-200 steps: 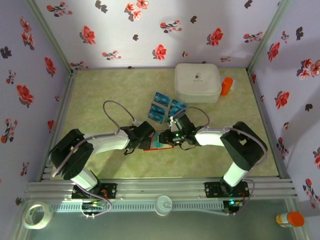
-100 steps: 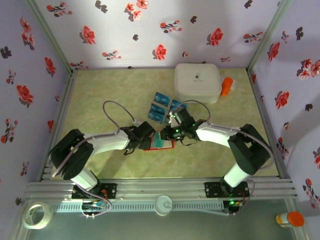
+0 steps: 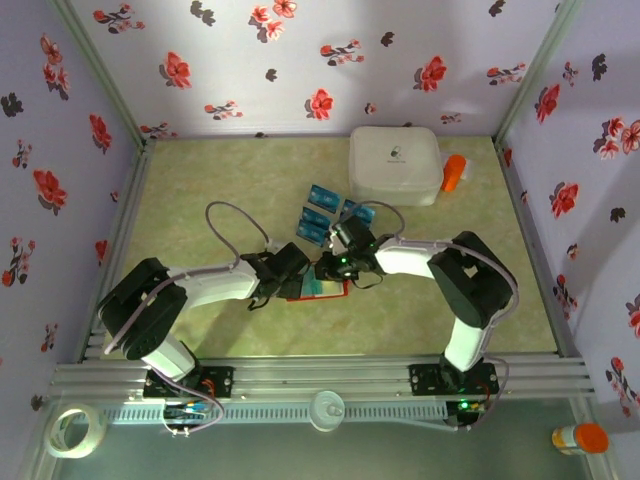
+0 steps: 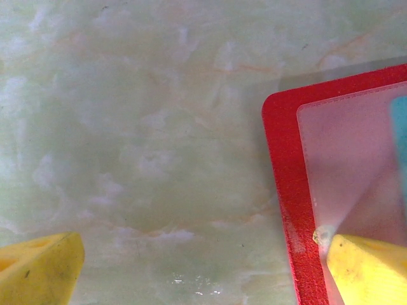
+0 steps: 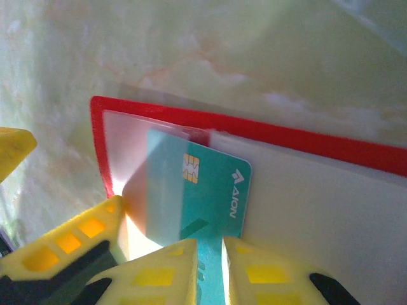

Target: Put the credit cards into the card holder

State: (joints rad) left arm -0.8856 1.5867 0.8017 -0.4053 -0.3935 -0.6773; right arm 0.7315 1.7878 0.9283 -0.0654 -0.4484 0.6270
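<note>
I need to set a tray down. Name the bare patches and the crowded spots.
Bare: the table far left, between left wall and loose credit cards; also near right, between right arm and right wall. Crowded: the middle, where left gripper and right gripper meet at the card holder, and the far-right corner with the white box.
</note>
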